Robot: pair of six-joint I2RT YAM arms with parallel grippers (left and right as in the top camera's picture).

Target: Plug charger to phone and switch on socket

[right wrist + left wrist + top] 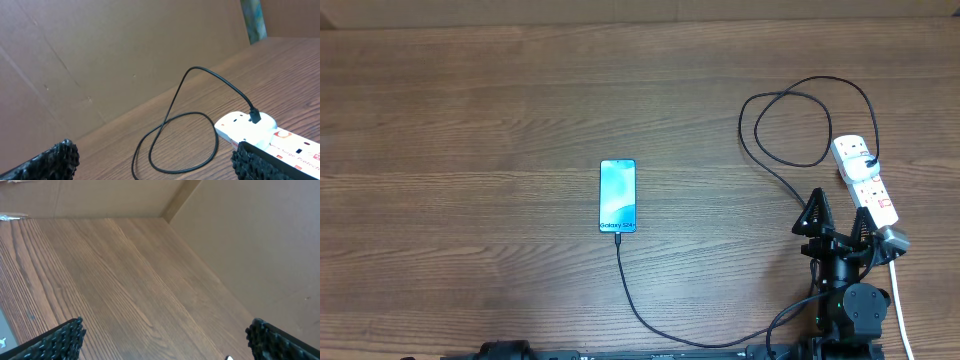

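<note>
The phone (618, 195) lies flat mid-table, its light blue screen up. The charger (632, 295), a thin black cable, meets the phone's near end, runs along the front edge and loops (175, 145) at the back right. Its white plug (255, 117) sits in the far end of the white socket strip (865, 180) (245, 127). My right gripper (840, 210) (165, 165) is open just before the strip's near end, holding nothing; its right finger (270, 162) overlaps the strip. My left gripper (167, 342) is open over bare wood. I cannot tell how the switches stand.
The strip's thick white cord (898, 300) trails toward the front right edge beside the right arm's base (850, 310). A brown cardboard wall (100, 60) stands behind the table. Bare wood (470, 180) spreads left of the phone.
</note>
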